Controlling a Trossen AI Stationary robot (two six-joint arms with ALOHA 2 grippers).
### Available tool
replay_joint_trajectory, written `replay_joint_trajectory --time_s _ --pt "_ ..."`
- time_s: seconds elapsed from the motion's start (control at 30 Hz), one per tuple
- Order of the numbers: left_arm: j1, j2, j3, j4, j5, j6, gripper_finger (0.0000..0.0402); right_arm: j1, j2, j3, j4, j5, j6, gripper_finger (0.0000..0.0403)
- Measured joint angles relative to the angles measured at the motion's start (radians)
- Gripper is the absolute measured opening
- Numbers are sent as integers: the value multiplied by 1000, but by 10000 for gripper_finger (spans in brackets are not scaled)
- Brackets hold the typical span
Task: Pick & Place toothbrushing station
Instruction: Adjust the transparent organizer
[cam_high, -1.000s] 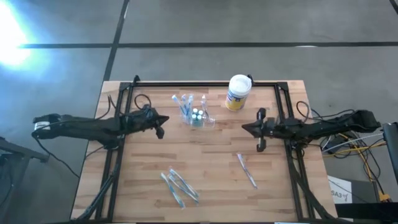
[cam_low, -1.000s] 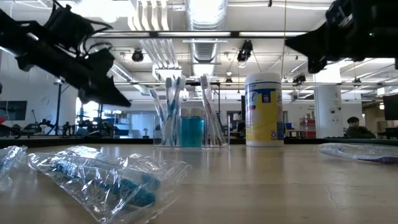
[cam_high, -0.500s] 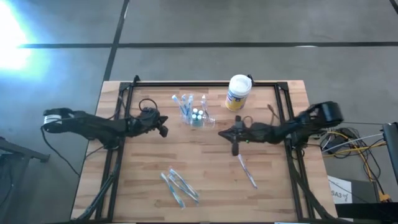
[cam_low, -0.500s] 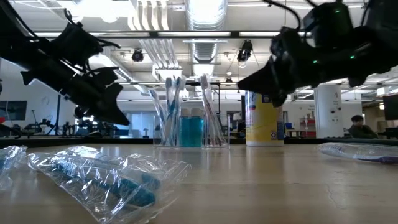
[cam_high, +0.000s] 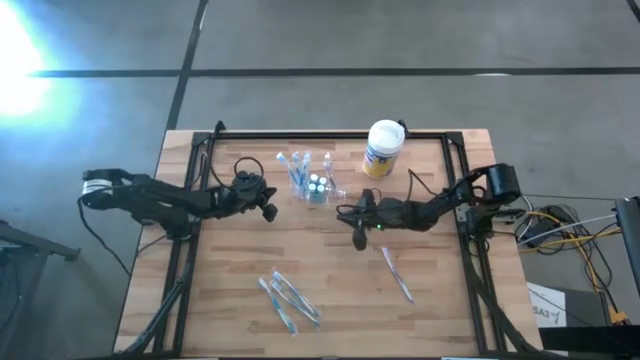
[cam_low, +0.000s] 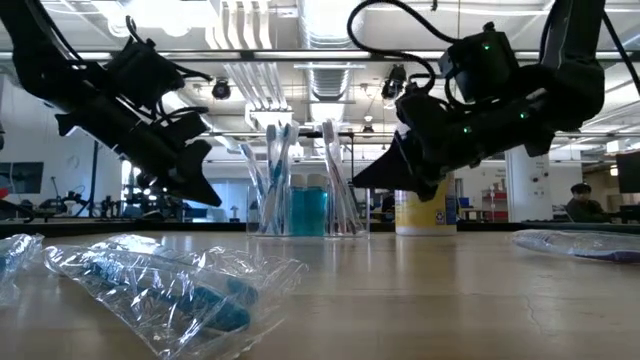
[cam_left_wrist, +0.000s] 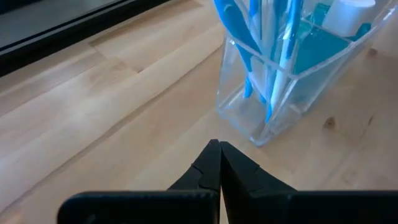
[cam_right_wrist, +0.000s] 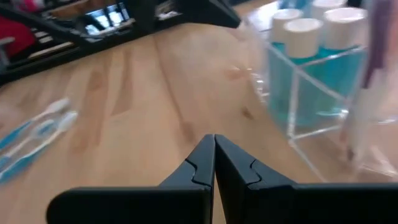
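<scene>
The toothbrushing station (cam_high: 313, 183) is a clear plastic holder with blue and white toothbrushes and small blue bottles; it stands on its base at the table's far middle and shows in the low view (cam_low: 305, 190) and both wrist views (cam_left_wrist: 292, 68) (cam_right_wrist: 311, 81). My left gripper (cam_high: 270, 208) is shut and empty, just left of the station, above the table (cam_left_wrist: 217, 155). My right gripper (cam_high: 357, 225) is shut and empty, just right and near of the station (cam_right_wrist: 213, 146).
A white canister with a yellow-blue label (cam_high: 382, 148) stands right of the station. Bagged toothbrushes (cam_high: 288, 298) lie near the front middle, and one more (cam_high: 397, 275) lies at the front right. A black frame (cam_high: 330, 136) runs along the table's edges.
My right gripper has travelled from the right side toward the table's left and down, ending close beside the station. My left gripper has edged toward the right and lower, nearer the station. The station has stayed in place.
</scene>
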Motion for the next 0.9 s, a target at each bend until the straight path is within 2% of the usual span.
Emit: replay_joint_trajectory --time_s 0.4,0.9 --pt "0 72 61 30 69 51 2 -7 0 -4 -51 166 10 8" --pt "0 205 135 34 99 70 4 -74 4 -3 -68 187 1 8"
